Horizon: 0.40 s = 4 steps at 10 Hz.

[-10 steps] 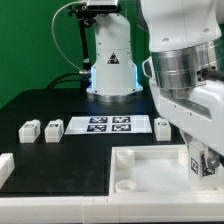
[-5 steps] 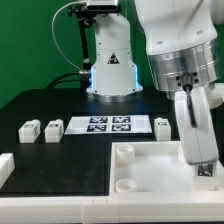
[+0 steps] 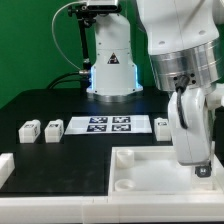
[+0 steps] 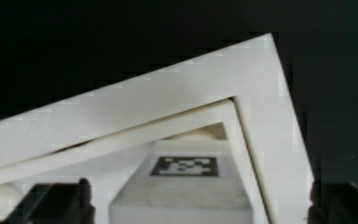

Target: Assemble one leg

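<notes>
gripper [image 3: 199, 166] hanging over the tray [image 3: 150, 180]
its grip is open, tagged leg [image 4: 192, 166] sits between the fingers, two more legs [image 3: 41, 129] at 9 o'clock

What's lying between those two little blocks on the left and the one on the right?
The marker board, in the exterior view, between two legs and another leg.

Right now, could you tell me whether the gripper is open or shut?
Open. In the exterior view the gripper is low over the tray-like part, its fingertips blurred; the wrist view shows dark fingers at the frame's edge.
</notes>
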Available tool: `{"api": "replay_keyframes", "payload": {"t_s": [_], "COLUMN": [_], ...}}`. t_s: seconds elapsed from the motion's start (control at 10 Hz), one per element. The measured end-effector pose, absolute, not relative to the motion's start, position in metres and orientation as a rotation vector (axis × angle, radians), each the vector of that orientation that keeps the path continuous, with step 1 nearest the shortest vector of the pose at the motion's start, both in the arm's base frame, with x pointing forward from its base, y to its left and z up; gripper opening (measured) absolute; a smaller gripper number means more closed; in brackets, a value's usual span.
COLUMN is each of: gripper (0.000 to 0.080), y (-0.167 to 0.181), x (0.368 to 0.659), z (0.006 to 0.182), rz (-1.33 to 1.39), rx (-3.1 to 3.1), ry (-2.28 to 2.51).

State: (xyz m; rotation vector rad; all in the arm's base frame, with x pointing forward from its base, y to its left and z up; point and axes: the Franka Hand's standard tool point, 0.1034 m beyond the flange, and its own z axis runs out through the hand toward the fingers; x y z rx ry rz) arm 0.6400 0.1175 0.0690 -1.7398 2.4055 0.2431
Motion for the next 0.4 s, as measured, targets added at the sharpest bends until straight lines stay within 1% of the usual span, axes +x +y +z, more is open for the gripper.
{"api": "replay_keyframes", "payload": {"t_s": [0.1,0.3,0.4], "gripper": [0.0639,0.0647,0.0649], "y": [0.121,0.133,0.135], "x": [0.64,0.636,0.634], "z": [0.072,0.102,0.107], "rz": [0.243,0.237,0.237], "rx": [-1.764,-1.847,-1.856], "ry": [2.383,2.29,2.28]}}
